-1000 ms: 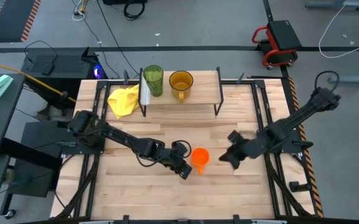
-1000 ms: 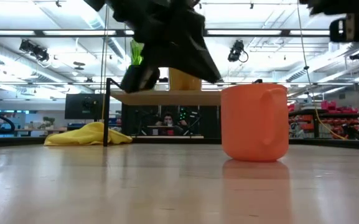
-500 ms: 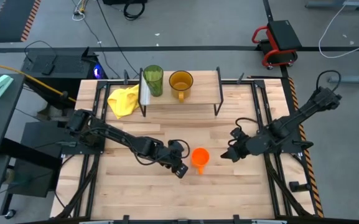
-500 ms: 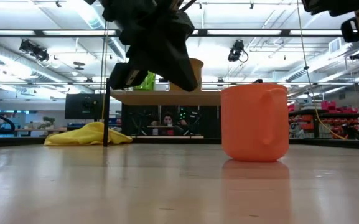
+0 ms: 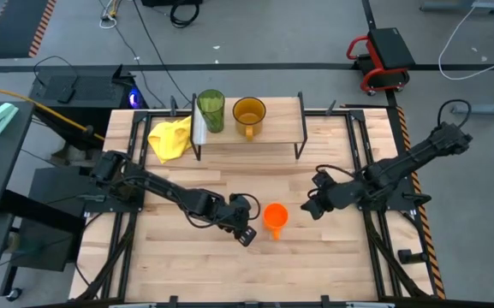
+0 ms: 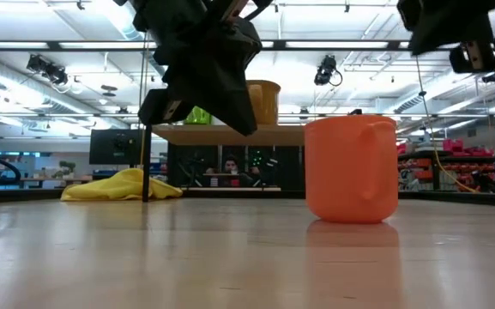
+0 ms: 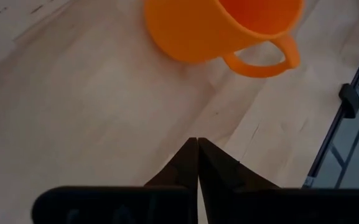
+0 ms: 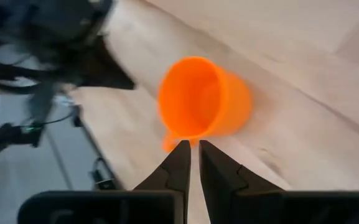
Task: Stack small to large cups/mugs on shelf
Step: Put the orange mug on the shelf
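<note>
Orange mug [image 5: 274, 216] sits upright on table [image 5: 332, 265] btwn both grippers, ungrasped; tumbler [image 5: 211, 109] & yellow-brown mug [image 5: 249, 111] on shelf [image 5: 285, 115]. Left gripper [image 5: 248, 237] clenched, empty. Right gripper [image 5: 310, 208] looks nearly closed, approaching; next: open, grasp mug.

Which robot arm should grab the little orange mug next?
Probably the right gripper: it points straight at the orange mug, centred in its wrist view. The left gripper, shut, sits beside it.
</note>
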Motion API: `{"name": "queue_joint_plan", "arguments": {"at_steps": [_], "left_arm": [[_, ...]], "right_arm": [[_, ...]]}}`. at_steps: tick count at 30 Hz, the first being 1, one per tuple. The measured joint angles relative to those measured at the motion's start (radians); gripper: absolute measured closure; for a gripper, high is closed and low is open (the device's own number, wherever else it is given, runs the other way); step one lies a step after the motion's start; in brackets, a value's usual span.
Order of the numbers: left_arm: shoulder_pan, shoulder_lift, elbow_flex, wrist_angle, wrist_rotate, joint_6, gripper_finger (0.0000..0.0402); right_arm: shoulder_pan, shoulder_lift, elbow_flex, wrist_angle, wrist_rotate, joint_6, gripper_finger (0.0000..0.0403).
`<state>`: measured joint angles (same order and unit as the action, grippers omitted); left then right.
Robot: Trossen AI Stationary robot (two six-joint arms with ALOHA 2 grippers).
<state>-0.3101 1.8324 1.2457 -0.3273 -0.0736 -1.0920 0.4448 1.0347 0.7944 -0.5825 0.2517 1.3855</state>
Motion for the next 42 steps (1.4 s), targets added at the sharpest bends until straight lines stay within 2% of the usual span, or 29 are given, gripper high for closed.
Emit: {"name": "queue_joint_plan", "arguments": {"at_steps": [4, 10, 16, 26, 42], "left_arm": [[-0.002, 0.0, 0.0, -0.001, 0.001, 0.001, 0.0382], [-0.001, 0.0, 0.0, -0.002, 0.001, 0.003, 0.0378], [-0.002, 0.0, 0.0, -0.007, 0.001, 0.003, 0.0387], [-0.001, 0.002, 0.0, -0.008, 0.001, 0.005, 0.0378], [-0.002, 0.002, 0.0, -0.049, 0.001, 0.007, 0.0387]], "right_arm": [[-0.021, 0.038, 0.0, -0.018, -0.021, -0.004, 0.0354], [-0.027, 0.155, 0.0, 0.007, -0.086, 0.002, 0.0319], [-0.027, 0.223, 0.032, 0.011, -0.085, -0.006, 0.0293], [-0.067, 0.309, 0.158, -0.125, -0.055, -0.088, 0.0304], [-0.071, 0.38, 0.195, -0.099, -0.062, -0.106, 0.0303]]}}
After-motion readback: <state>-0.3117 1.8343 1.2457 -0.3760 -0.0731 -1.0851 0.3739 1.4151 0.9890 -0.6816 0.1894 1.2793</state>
